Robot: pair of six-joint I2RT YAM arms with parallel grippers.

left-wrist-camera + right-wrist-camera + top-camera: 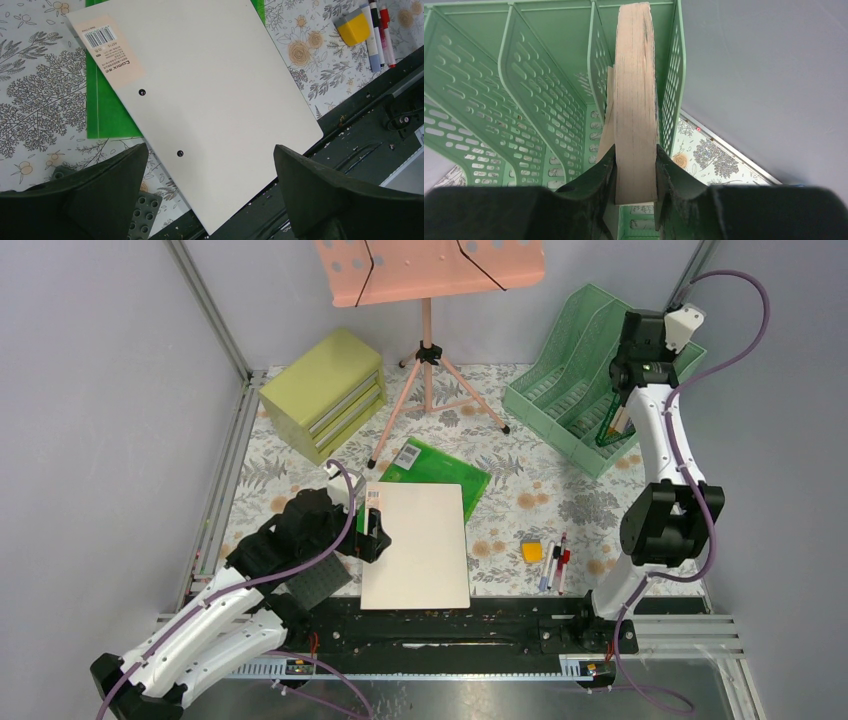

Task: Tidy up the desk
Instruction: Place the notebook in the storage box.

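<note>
The desk (540, 490) is sporting grey ferns and orange flowers on white. It's lying below the left gripper (211, 150), whose jaws are hanging wide apart. The right gripper (635, 152) is pinching a book (634, 75).

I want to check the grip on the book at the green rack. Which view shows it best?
Right wrist: the book stands mid-frame, clamped between the fingers in the end slot of the rack. Top external shows only a sliver; left wrist, nothing.

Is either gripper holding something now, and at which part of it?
The right gripper grips a thick beige book at its near end, a finger on each face, in the rightmost slot of the green file rack. The left gripper is open, holding nothing.
</note>
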